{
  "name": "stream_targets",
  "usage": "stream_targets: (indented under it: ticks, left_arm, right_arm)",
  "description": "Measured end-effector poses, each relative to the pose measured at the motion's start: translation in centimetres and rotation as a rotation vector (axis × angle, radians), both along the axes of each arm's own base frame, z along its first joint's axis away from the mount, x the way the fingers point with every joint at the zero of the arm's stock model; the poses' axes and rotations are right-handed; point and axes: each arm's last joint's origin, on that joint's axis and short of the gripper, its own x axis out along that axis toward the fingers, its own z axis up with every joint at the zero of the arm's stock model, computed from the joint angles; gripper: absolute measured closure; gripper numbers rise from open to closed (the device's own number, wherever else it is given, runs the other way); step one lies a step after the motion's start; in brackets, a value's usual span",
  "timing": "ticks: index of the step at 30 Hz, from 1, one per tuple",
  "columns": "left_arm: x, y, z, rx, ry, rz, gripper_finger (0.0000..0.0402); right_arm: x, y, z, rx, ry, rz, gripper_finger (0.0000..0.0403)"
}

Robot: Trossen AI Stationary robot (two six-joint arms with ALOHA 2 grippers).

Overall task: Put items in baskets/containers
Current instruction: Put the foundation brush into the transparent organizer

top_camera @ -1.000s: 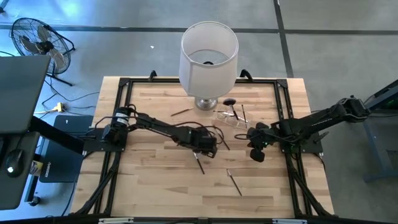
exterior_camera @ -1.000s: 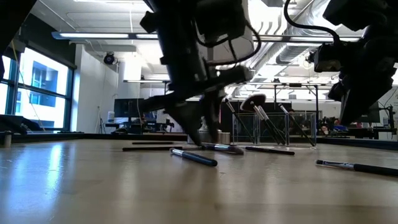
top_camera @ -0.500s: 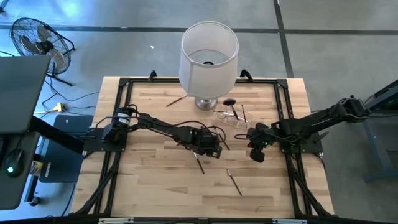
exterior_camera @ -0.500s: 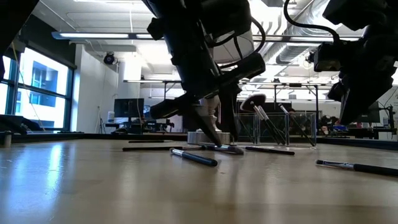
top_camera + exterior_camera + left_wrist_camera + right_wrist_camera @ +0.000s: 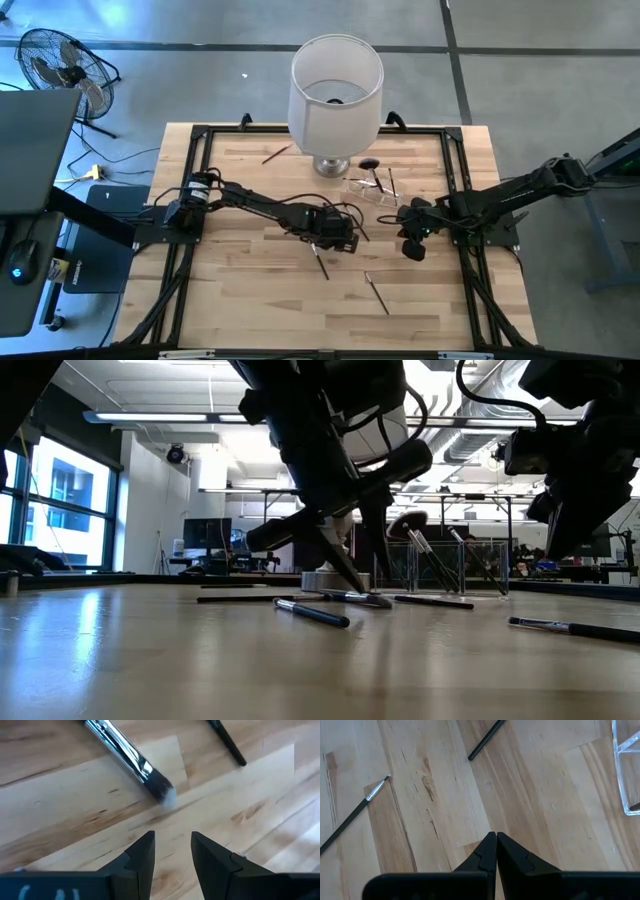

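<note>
Left gripper [image 5: 338, 238] sits low over mid-table, jaws parted and empty, a black-handled brush [image 5: 131, 761] on the wood just ahead of its fingers [image 5: 141, 860]. Right gripper [image 5: 411, 246] waits near the table's right side, jaws clenched on nothing. Clear holder [image 5: 372, 188] stands beside the lamp [image 5: 335, 95], brushes leaning inside; others lie scattered on the table [image 5: 240, 290].
</note>
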Motion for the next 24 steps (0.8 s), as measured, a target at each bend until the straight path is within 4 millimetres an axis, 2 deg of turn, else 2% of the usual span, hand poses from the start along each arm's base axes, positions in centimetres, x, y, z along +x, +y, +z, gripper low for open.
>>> stream_targets:
  ticks: [3, 7, 13, 18, 24]
  left_arm:
    - [0.3, 0.0, 0.5, 0.014, -0.016, 0.009, 0.0276]
    - [1.2, -0.1, 2.4, 0.036, -0.084, -0.019, 0.0276]
    - [1.8, 0.2, 3.8, 0.162, -0.137, -0.023, 0.0276]
    - [1.8, 0.2, 3.8, 0.164, -0.134, -0.013, 0.0276]
    - [2.7, 0.6, 0.1, 0.072, -0.057, -0.028, 0.0276]
  right_arm:
    - [0.0, 0.0, 0.0, -0.002, 0.0, 0.0, 0.0396]
    - [0.0, 0.0, 0.0, -0.01, -0.001, 0.011, 0.0396]
    - [0.0, 0.0, 0.0, -0.012, -0.002, 0.013, 0.0396]
    - [0.0, 0.0, 0.0, -0.012, -0.002, 0.014, 0.0396]
    - [0.1, 0.0, 0.1, -0.01, -0.012, 0.013, 0.0396]
